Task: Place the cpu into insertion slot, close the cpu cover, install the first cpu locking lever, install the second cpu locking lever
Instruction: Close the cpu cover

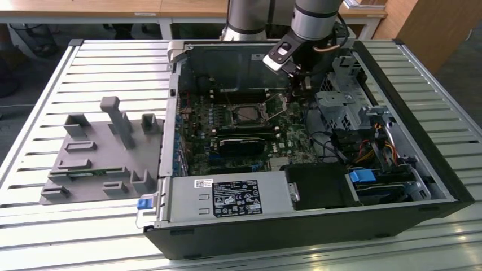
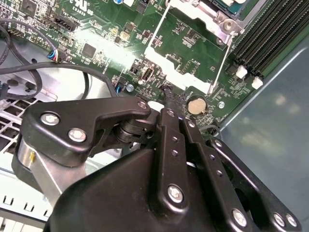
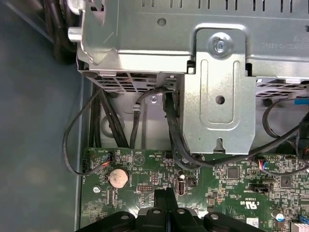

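- Black claw (image 3: 166, 193), its two fingers clenched together with nothing seen between them, points tip-down close over the green circuit board (image 3: 145, 169) inside the open computer case (image 1: 444, 180).
- One round silvery coin cell (image 3: 118, 178) lies on the board near the claw tips. Black cables (image 3: 171, 130) run past them up to one silver drive cage (image 3: 217, 96).
- The insertion slot (image 1: 249, 114) is one square socket with a silvery rim and a dark centre. It sits mid-board, apart from the claw, toward the exterior view's left. What lies in it cannot be told.
- The case lies on its side and holds the one board and one silver power supply box (image 1: 226, 197). Two blue plastic tabs (image 1: 363, 175) show on it.
- The case rests on a slatted metal bench (image 1: 45, 237). One grey moulded fixture (image 1: 98, 152) lies just beside it, on the exterior view's left.
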### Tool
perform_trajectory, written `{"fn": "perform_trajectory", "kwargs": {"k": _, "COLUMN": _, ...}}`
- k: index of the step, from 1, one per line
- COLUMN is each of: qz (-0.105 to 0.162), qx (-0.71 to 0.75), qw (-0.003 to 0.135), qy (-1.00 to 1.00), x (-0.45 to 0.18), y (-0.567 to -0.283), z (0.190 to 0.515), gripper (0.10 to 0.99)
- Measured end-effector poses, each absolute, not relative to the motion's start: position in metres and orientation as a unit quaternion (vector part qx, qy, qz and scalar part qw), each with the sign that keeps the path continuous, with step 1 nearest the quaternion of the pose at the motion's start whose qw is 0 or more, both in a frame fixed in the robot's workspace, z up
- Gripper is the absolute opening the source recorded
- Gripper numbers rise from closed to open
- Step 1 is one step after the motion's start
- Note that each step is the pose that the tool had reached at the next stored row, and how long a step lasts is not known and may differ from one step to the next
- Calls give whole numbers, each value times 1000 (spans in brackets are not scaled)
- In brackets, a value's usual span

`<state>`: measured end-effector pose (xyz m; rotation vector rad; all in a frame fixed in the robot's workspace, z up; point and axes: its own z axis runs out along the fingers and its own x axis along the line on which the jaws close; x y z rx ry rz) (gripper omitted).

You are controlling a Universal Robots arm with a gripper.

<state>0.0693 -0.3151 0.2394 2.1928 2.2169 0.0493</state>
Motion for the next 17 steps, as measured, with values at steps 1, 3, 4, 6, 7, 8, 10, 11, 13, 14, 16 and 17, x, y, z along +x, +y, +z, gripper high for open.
{"fn": "perform_trajectory", "kwargs": {"k": 1, "qz": 15, "qx": 703, "qw": 12, "qy": 711, "x": 69, "y": -315, "z": 238, "gripper": 106}}
{"fn": "perform_trajectory", "kwargs": {"k": 3, "qz": 15, "qx": 703, "qw": 12, "qy": 711, "x": 69, "y": -315, "z": 236, "gripper": 106}}
{"fn": "perform_trajectory", "kwargs": {"k": 4, "qz": 15, "qx": 703, "qw": 12, "qy": 711, "x": 69, "y": -315, "z": 236, "gripper": 106}}
{"fn": "perform_trajectory", "kwargs": {"k": 6, "qz": 15, "qx": 703, "qw": 12, "qy": 711, "x": 68, "y": -315, "z": 236, "gripper": 106}}
{"fn": "perform_trajectory", "kwargs": {"k": 7, "qz": 15, "qx": 703, "qw": 12, "qy": 711, "x": 67, "y": -315, "z": 236, "gripper": 106}}
{"fn": "perform_trajectory", "kwargs": {"k": 8, "qz": 15, "qx": 703, "qw": 12, "qy": 711, "x": 66, "y": -315, "z": 236, "gripper": 106}}
{"fn": "perform_trajectory", "kwargs": {"k": 10, "qz": 15, "qx": 703, "qw": 12, "qy": 711, "x": 64, "y": -315, "z": 236, "gripper": 106}}
{"fn": "perform_trajectory", "kwargs": {"k": 11, "qz": 15, "qx": 703, "qw": 12, "qy": 711, "x": 63, "y": -315, "z": 236, "gripper": 106}}
{"fn": "perform_trajectory", "kwargs": {"k": 13, "qz": 15, "qx": 703, "qw": 12, "qy": 711, "x": 62, "y": -315, "z": 236, "gripper": 106}}
{"fn": "perform_trajectory", "kwargs": {"k": 14, "qz": 15, "qx": 703, "qw": 12, "qy": 711, "x": 61, "y": -315, "z": 236, "gripper": 106}}
{"fn": "perform_trajectory", "kwargs": {"k": 16, "qz": 15, "qx": 703, "qw": 12, "qy": 711, "x": 59, "y": -315, "z": 236, "gripper": 106}}
{"fn": "perform_trajectory", "kwargs": {"k": 17, "qz": 15, "qx": 703, "qw": 12, "qy": 711, "x": 58, "y": -315, "z": 236, "gripper": 106}}
